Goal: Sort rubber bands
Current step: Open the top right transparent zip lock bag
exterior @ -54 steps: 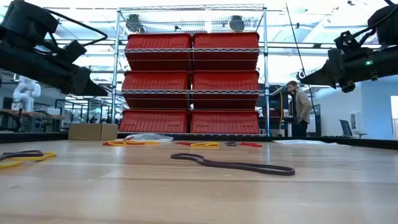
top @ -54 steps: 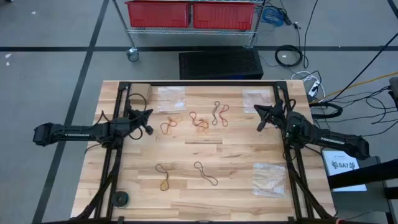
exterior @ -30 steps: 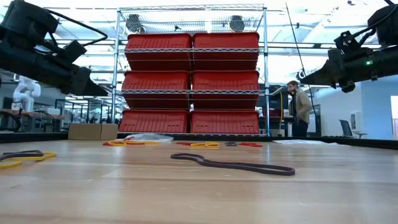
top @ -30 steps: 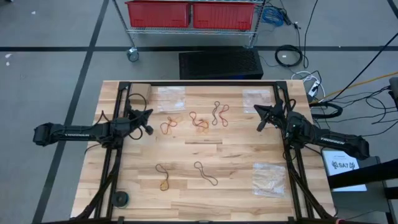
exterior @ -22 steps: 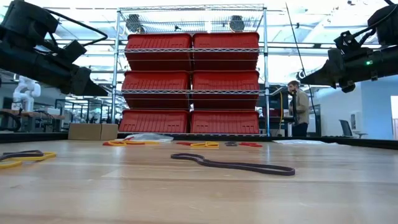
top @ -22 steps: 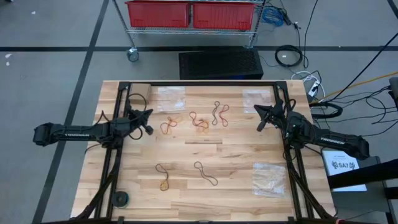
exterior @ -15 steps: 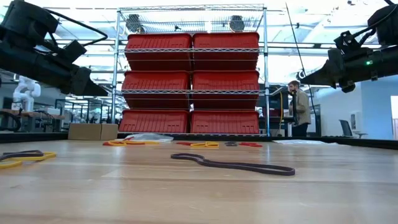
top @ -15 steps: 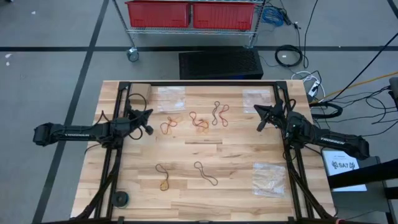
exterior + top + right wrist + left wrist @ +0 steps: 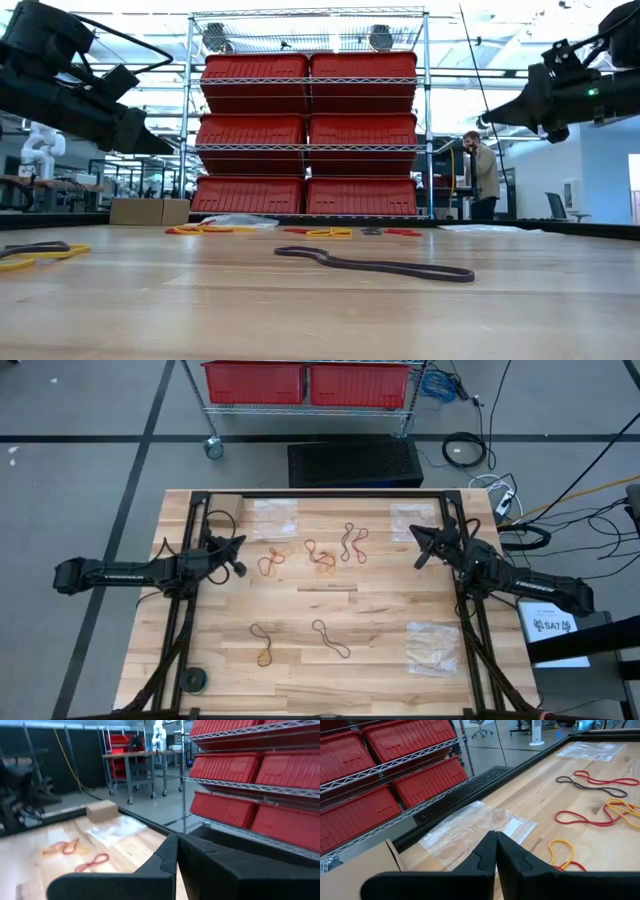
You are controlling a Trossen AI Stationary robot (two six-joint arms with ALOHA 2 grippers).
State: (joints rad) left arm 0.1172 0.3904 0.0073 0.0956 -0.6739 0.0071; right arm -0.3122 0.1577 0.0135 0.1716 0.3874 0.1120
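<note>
Rubber bands lie loose on the wooden table (image 9: 380, 600). A yellow-orange one (image 9: 270, 563), a red-orange one (image 9: 320, 553) and a dark one (image 9: 352, 540) lie toward the far side. A tan one (image 9: 263, 642) and a dark one (image 9: 330, 638) lie nearer. My left gripper (image 9: 241, 544) hovers shut above the table's left side, just left of the yellow-orange band, and holds nothing. My right gripper (image 9: 417, 538) hovers shut above the right side, also holding nothing. Its wrist view shows shut fingers (image 9: 176, 851) with bands (image 9: 92, 862) beyond.
Clear plastic bags lie at the far middle (image 9: 275, 518), far right (image 9: 415, 518) and near right (image 9: 432, 645). A small cardboard box (image 9: 225, 508) sits at the far left corner and a black roll (image 9: 192, 679) at the near left. Red bins on a wire rack (image 9: 305, 130) stand beyond the table.
My right gripper has tipped its fingers upward a little and rolled slightly, staying over the same spot and shut. The rubber bands have not moved.
</note>
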